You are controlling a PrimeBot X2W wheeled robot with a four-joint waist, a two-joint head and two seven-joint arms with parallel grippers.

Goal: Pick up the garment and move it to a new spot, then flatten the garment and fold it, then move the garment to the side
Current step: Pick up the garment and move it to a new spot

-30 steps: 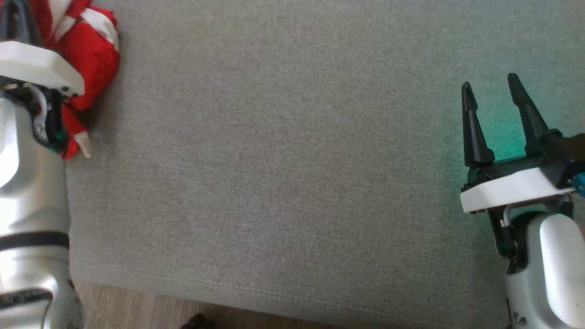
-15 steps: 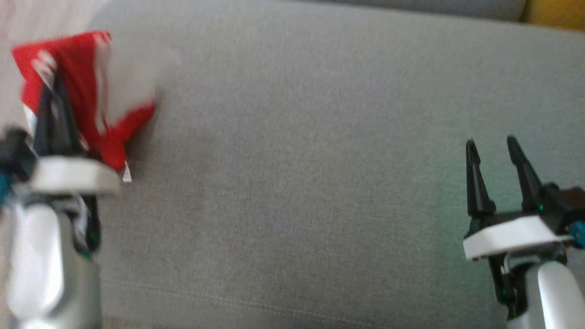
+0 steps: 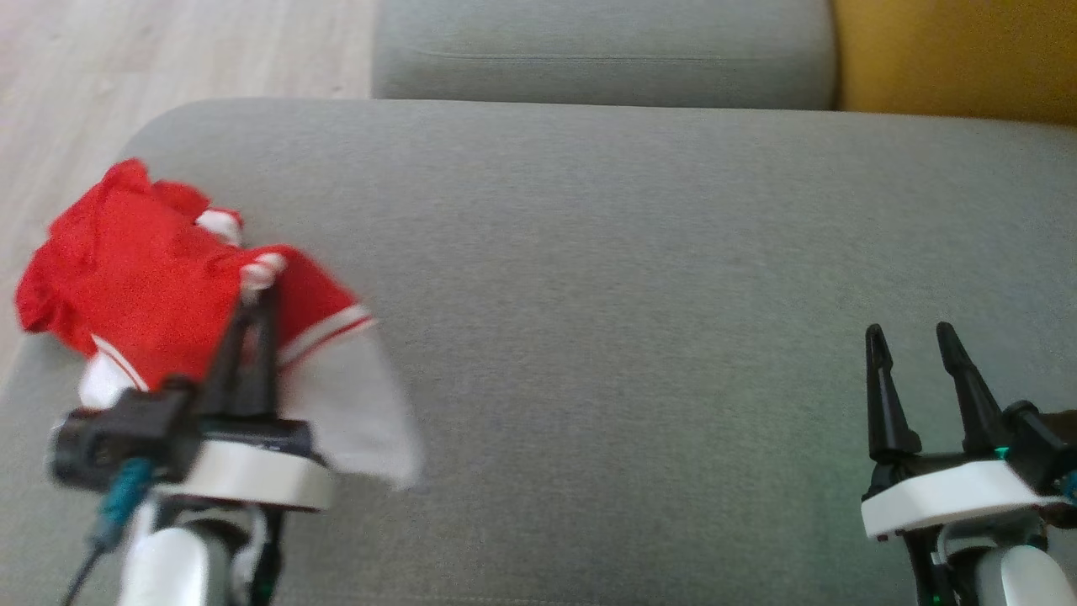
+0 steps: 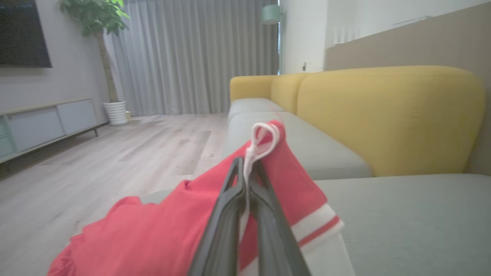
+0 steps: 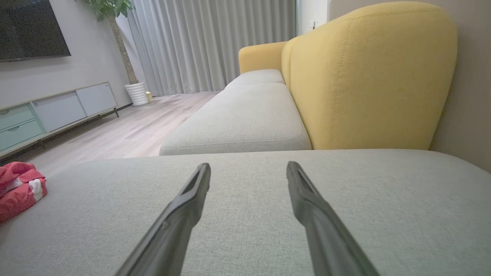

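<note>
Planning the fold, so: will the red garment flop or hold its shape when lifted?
Probably floppy: the red garment droops in folds either side of the left pincer, which is shut on it at the white drawstring. Likely light, since that narrow pinch raises part of it. It may bunch on the grey cushion rather than slide flat.

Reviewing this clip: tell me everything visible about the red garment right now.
The garment is soft red fabric with white bands and a thin red stripe along one hem, plus a white drawstring loop. It is crumpled, not flattened or folded, bunched at the left end of the grey seat cushion, near the wood floor. The left gripper is shut on it at the cord, fabric draping to both sides. One pale flap is blurred.
</note>
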